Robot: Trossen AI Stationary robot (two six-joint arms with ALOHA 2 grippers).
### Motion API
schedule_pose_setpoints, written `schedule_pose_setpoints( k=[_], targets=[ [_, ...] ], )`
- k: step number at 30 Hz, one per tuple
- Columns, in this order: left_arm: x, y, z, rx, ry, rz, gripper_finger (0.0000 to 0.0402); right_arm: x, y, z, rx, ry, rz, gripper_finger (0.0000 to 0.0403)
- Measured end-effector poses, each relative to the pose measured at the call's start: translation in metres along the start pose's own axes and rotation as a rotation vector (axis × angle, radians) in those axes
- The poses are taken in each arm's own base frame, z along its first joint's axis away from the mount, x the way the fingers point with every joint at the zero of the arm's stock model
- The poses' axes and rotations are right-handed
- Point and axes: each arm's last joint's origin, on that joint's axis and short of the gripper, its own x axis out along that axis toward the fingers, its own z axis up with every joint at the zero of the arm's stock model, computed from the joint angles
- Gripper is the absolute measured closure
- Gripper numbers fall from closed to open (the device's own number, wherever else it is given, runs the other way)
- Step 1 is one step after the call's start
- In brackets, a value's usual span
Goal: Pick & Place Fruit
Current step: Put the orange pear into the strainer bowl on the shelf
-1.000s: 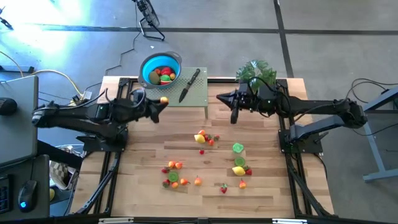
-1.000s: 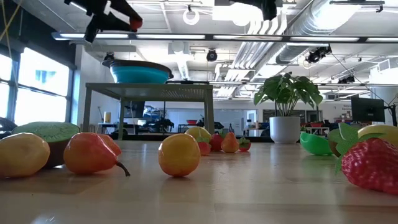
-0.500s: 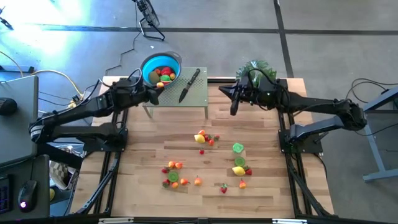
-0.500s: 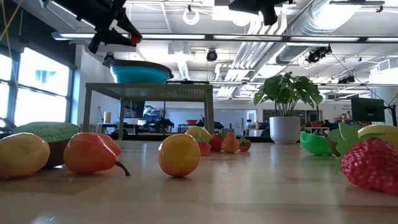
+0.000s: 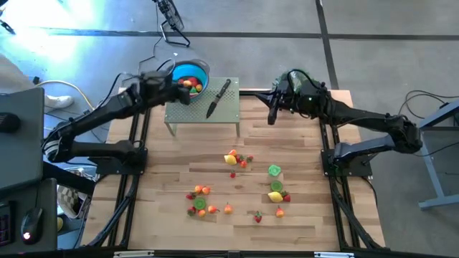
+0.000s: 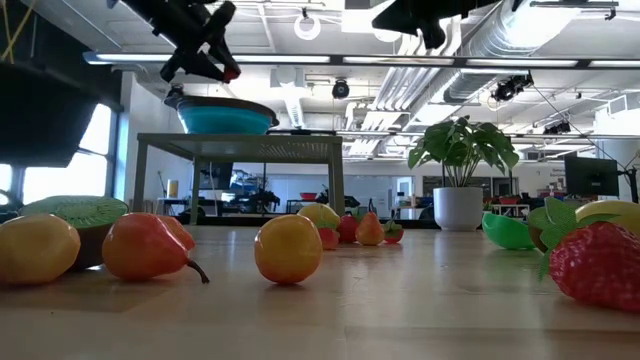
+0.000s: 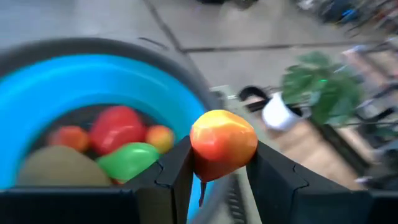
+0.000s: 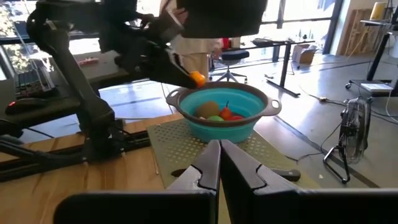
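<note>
From the left wrist view I confirm the left gripper (image 7: 221, 171) clamps a small orange-red toy fruit (image 7: 222, 143) in its jaws, right at the rim of the blue plastic bowl (image 7: 74, 78); the high view only places it there. The bowl already holds red, green and brown pieces. The right gripper (image 8: 219, 163) hangs over the wooden desk (image 5: 215, 179), jaws fully closed, empty. Loose fruit (image 5: 231, 158) lies mid-desk.

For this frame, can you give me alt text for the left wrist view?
The left gripper holds an orange-red toy fruit between its dark fingers, at the rim of a blue bowl holding red, green, orange and brown fruit. A potted plant shows blurred beyond.
</note>
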Motion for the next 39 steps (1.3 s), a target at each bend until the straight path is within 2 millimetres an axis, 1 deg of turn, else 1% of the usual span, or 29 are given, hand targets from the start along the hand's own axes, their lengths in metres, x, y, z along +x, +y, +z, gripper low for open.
schedule_pose_setpoints(
  k=[3,7,12,14,17,23,28,39],
  targets=[
    [0.01,0.002,0.01,0.022,0.049,0.069,0.0273,0.0,-0.004,0.0,-0.003,0.006,0.004,0.0399],
    [0.024,-0.001,0.025,0.065,0.058,0.101,0.0273,0.0,-0.01,-0.002,-0.026,0.021,-0.015,0.0399],
    [0.043,0.001,0.036,0.098,0.076,0.143,0.0273,-0.001,-0.016,-0.002,-0.035,0.027,-0.04,0.0399],
    [0.049,0.005,0.036,0.097,0.102,0.17,0.0273,-0.001,-0.019,-0.002,-0.041,0.027,-0.046,0.0399],
    [0.056,0.01,0.03,0.092,0.165,0.209,0.0273,-0.001,-0.02,-0.002,-0.042,0.028,-0.053,0.0399],
    [0.064,0.014,0.02,0.107,0.238,0.267,0.0273,-0.001,-0.022,-0.002,-0.047,0.032,-0.059,0.0399],
    [0.064,0.016,0.018,0.118,0.252,0.311,0.0273,-0.001,-0.022,-0.002,-0.062,0.034,-0.058,0.0399],
    [0.064,0.016,0.018,0.121,0.252,0.312,0.0273,-0.001,-0.022,-0.006,-0.059,0.07,-0.057,0.0399]
  ],
)
